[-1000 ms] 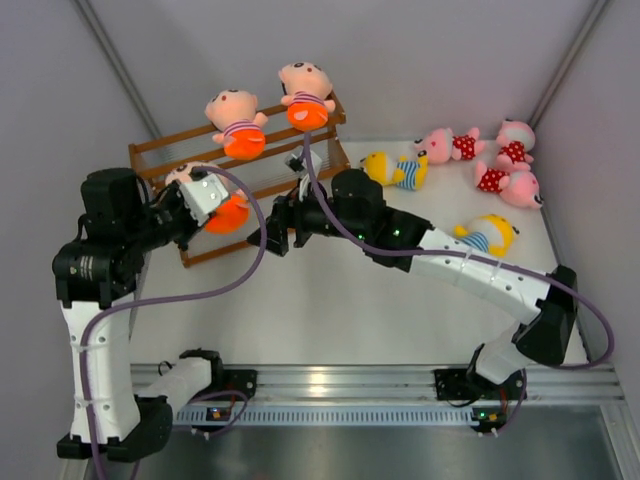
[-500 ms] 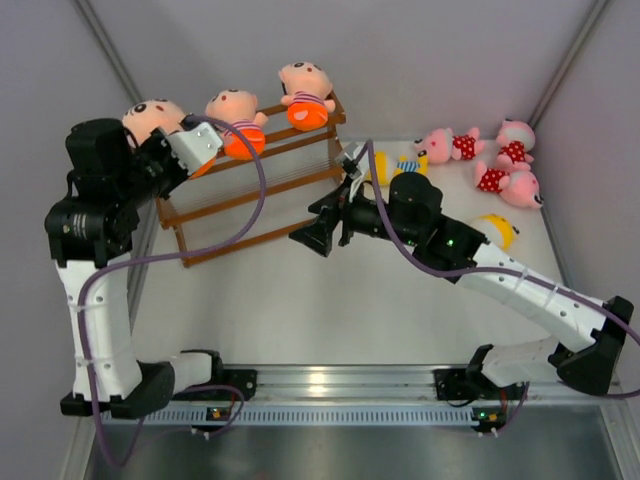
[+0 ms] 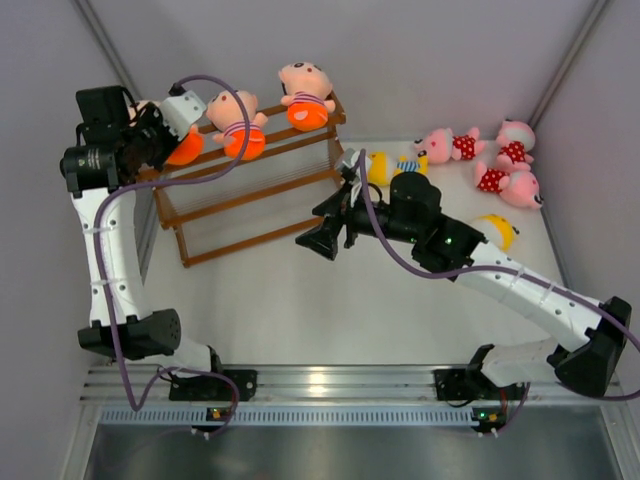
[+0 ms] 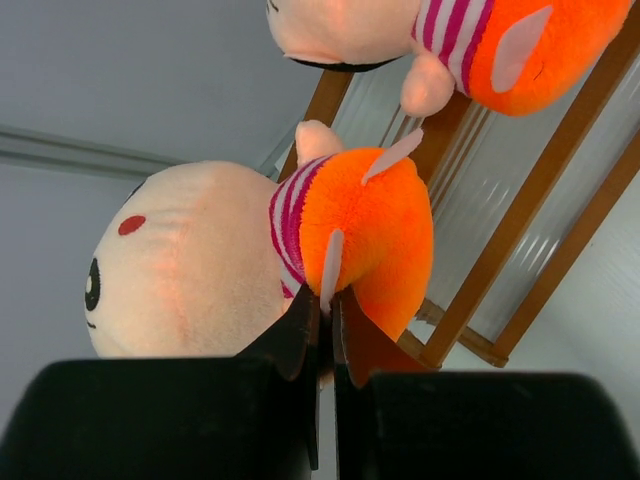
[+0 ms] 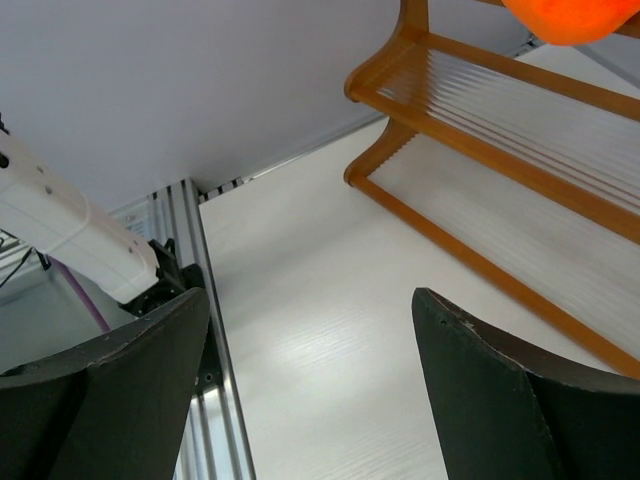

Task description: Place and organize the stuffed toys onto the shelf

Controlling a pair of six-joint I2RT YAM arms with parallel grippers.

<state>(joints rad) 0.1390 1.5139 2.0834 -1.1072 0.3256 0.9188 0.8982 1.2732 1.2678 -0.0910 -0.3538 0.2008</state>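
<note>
White tabletop [image 3: 300, 310] and grey walls, nothing fancy. Left gripper [image 4: 322, 312] was pinching a peach-faced plush doll [image 4: 250, 250] by its orange shorts, at the left end of the top tier of the brown wooden stepped shelf [image 4: 503, 235], just beside another peach doll [image 3: 238, 122]. It lay sideways to the gripper, head pointing off the shelf end, so it probably needed tipping upright. Right gripper [image 5: 310, 385] hung spread and empty in front of the shelf, nearer the yellow dolls on the table.

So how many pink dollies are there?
3 pink dolls on the table, far right: one beside a yellow doll, one at the back, one in front. The right arm could hide more.
</note>
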